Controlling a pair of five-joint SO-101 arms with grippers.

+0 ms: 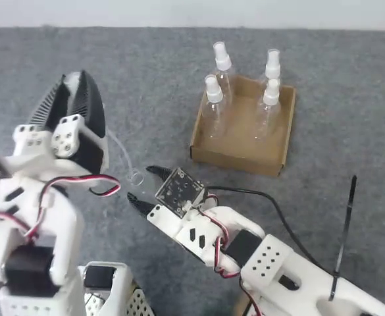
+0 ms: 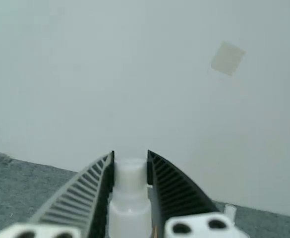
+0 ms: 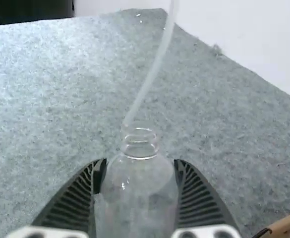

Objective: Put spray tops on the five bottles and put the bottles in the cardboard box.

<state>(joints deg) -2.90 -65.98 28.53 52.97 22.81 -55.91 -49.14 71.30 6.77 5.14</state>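
Sitting clamped between the jaws of the right gripper [image 1: 141,184], left of centre in the high view, the one open bottle [image 3: 137,188] meets the end of the dip tube [image 3: 152,69] at its mouth. Upper left, the left gripper [image 1: 75,78] pinches the single spray top [image 2: 130,188]. Four capped bottles [image 1: 213,99] stand inside the cardboard box [image 1: 235,160], upper right; bare grey carpet [image 1: 343,66] surrounds its edges
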